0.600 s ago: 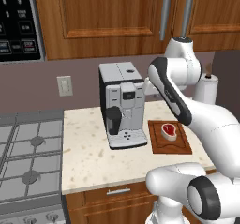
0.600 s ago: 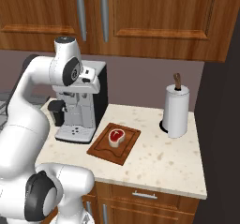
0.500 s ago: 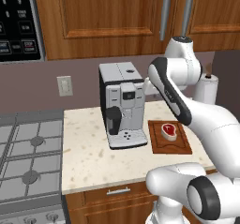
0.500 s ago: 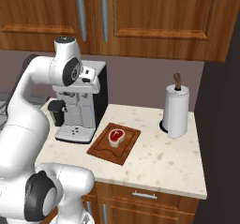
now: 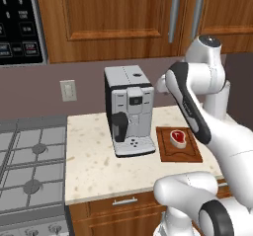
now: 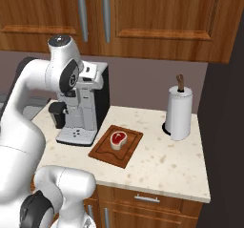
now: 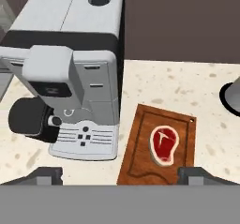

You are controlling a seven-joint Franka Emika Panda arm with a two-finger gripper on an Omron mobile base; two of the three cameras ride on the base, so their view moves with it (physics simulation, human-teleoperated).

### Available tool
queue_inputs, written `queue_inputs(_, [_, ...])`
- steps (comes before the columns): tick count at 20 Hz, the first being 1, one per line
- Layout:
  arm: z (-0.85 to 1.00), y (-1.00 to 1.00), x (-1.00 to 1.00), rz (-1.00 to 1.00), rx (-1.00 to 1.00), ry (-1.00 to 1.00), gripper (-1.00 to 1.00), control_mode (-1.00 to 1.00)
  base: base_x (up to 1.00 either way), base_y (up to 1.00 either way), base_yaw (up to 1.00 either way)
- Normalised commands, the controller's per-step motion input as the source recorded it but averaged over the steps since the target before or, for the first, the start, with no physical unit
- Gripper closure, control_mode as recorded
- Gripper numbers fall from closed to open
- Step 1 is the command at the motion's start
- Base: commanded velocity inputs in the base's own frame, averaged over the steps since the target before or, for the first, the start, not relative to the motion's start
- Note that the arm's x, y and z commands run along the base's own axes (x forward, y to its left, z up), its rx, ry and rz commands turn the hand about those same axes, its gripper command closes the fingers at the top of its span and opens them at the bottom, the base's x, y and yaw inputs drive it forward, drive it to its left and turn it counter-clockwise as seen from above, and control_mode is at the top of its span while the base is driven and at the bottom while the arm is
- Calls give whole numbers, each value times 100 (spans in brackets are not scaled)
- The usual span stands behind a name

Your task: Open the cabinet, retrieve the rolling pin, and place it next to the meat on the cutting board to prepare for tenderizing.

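So we're right at the start here, nothing of the task is done yet as far as I can judge. The cabinet up on the wall has both doors closed, long silver handles hanging side by side where the two doors meet, so the rolling pin is presumably inside and can't be seen. The meat is sitting roughly in the middle of the cutting board, and the board lies on the surface just beside the coffee machine, toward the front edge, with a paper towel roll standing well apart near the back right corner. The end effector hangs over the surface looking down at the board and the machine, its two fingertips set wide apart with nothing between them, so it's open and empty. In the base views the arm is folded up high, with the hand held in front of the coffee machine's top. Next move, I'd guess: get the hand up and turned toward one of those bar handles, close on it and pull the door along its arc. The tricky bit looks like clearing the coffee machine on the way up, and picking the door that actually hides the pin, which I can't tell from here.
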Motion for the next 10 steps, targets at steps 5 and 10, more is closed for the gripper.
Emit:
queue_inputs(5, [79, -27, -11, -8, 14, -28, -100, -100, 0, 0, 0])
queue_inputs(10, [88, -30, -1, -13, 19, -28, -100, -100, 0, 0, 0])
